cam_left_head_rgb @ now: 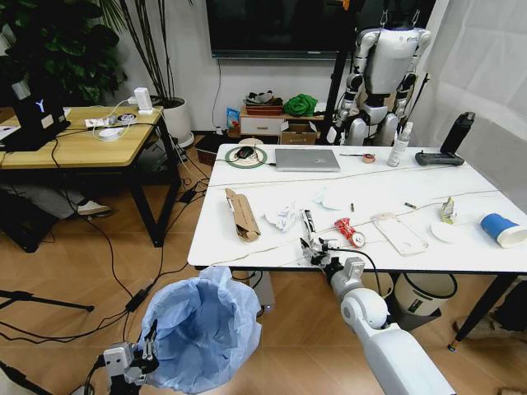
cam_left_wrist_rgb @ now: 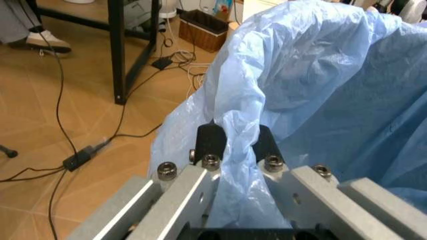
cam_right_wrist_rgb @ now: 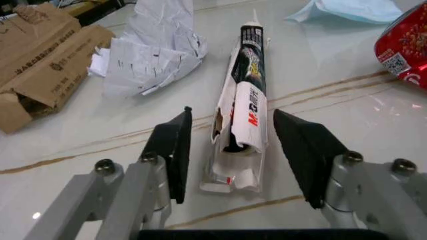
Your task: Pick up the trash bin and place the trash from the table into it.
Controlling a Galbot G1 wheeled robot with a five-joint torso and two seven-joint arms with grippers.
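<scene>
Table: white marble-look, trash spread over the near half. Bin was off the table, low at front-left by the near-left corner, over the wood floor, blue bag puffed out and mouth open upward.

Trash on table, big to small:
- flat brown box near the left end, also in R wrist view
- clear plastic pack right of centre
- blue/white cup on its side at the far right edge
- crumpled white paper just right of the box
- light-blue mask beyond the tube
- crushed red can near the front edge
- black/white sealant-type tube, lying flat, nozzle pointing away from the robot

L tool: clenched on a fold of the bag at the bin rim, dark pads pinching the plastic from both sides. In head view it sat at the bin's lower-left side.

R tool: closing, jaws about half open, low over the table at the front edge, straddling the tube's near end. Tube lay between the fingers w/ a gap each side, no contact visible. Head view had it just left of the can.
</scene>
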